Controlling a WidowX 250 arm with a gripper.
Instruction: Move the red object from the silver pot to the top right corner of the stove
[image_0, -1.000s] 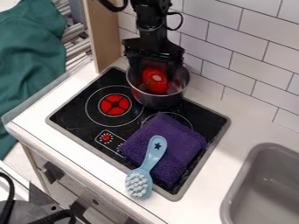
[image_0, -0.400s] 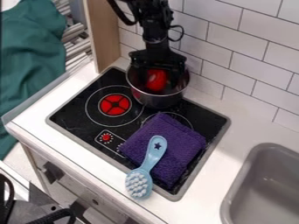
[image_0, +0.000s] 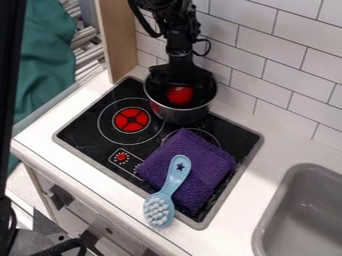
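My gripper (image_0: 180, 76) is lowered into the pot (image_0: 182, 116), right at the red object (image_0: 179, 96); can't tell if it's apart, together or clamped on anything. Red object's inside the pot, at the stove's (image_0: 87, 131) back edge near the tiled wall (image_0: 290, 65). Purple cloth (image_0: 208, 161) lies on the stove, blue brush (image_0: 176, 175) across it, bristles up, head out past the cloth. Grey sink (image_0: 314, 215) at right.
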